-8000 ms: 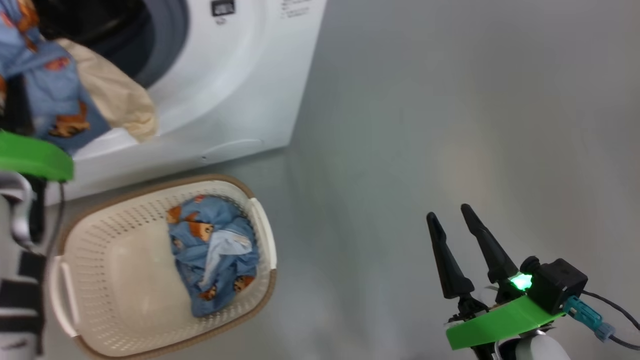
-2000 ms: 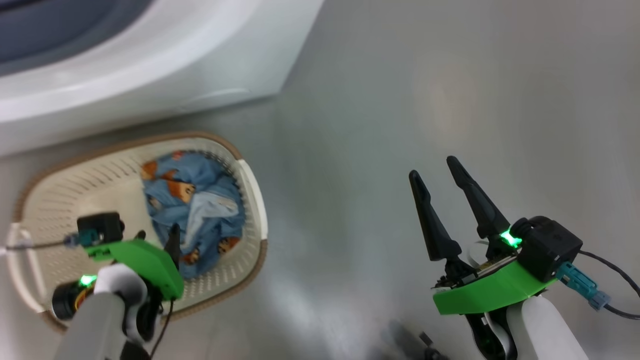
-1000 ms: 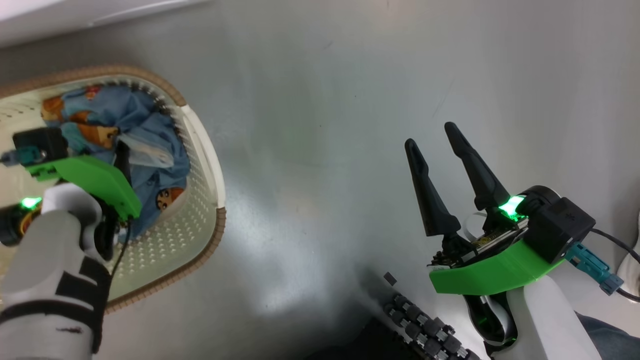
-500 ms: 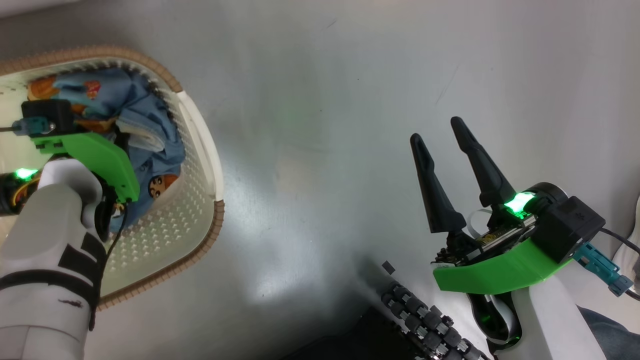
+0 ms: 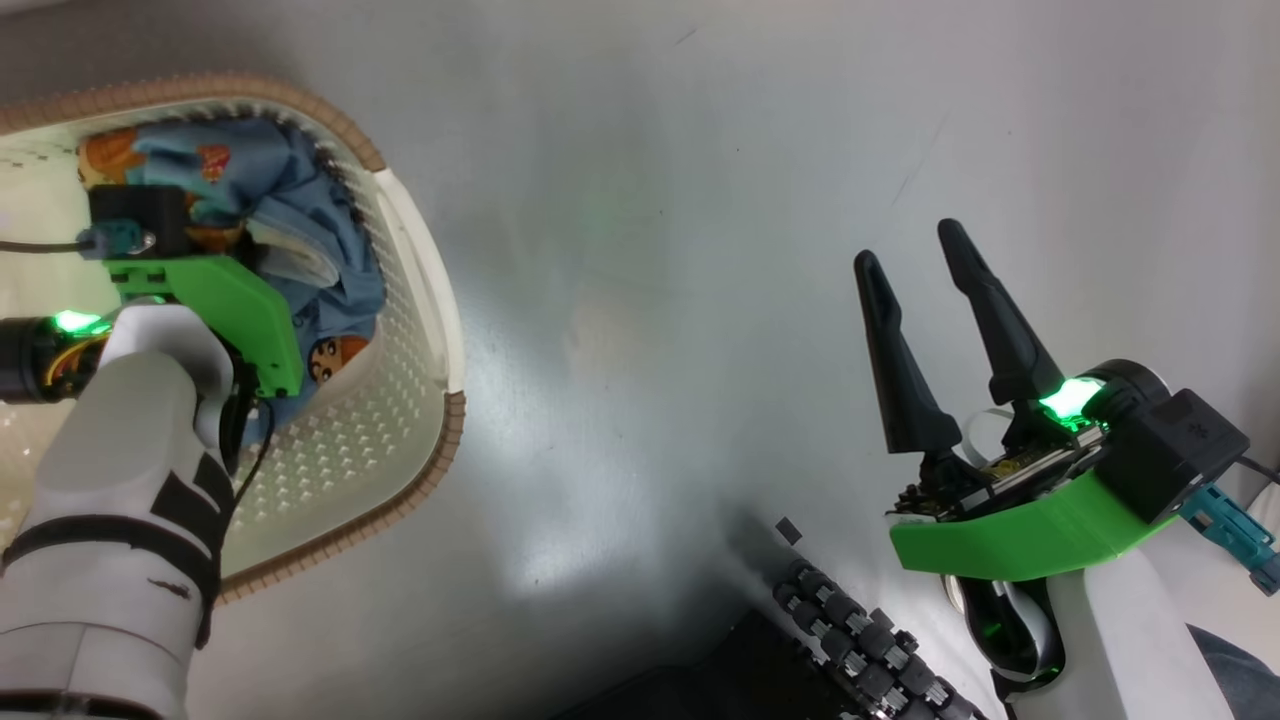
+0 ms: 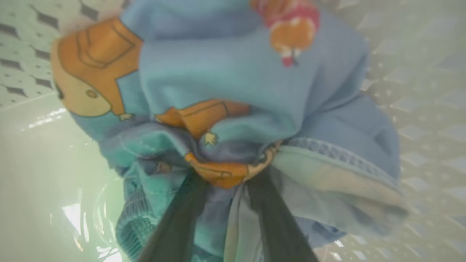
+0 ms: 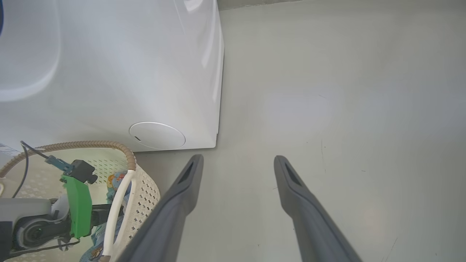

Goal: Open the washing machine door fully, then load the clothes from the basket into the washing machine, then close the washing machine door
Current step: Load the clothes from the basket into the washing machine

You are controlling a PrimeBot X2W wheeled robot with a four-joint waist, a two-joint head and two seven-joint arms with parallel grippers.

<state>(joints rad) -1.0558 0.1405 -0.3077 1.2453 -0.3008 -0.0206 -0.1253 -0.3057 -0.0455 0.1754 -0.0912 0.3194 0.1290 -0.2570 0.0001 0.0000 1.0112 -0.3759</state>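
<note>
The clothes (image 5: 320, 230), light blue with orange cartoon prints, lie bunched at the right end of the cream basket (image 5: 432, 300) on the floor. My left arm reaches down into the basket, its green wrist mount (image 5: 215, 300) covering the fingers in the head view. In the left wrist view my left gripper (image 6: 229, 174) pinches a fold of the clothes (image 6: 225, 80) between its two dark fingers. My right gripper (image 5: 908, 245) hangs open over bare floor, nothing between its fingers (image 7: 182, 196). The washing machine (image 7: 109, 72) stands just behind the basket (image 7: 123, 189). The washing machine door is out of the head view.
Grey floor (image 5: 650, 200) spreads between the basket and my right arm. My dark base with a row of rollers (image 5: 860, 650) shows at the bottom of the head view. A round cover (image 7: 157, 135) sits low on the washer's front.
My left gripper's fingers have drawn together on the fabric inside the basket. The head view has shifted a little. My right gripper stays open as before.
</note>
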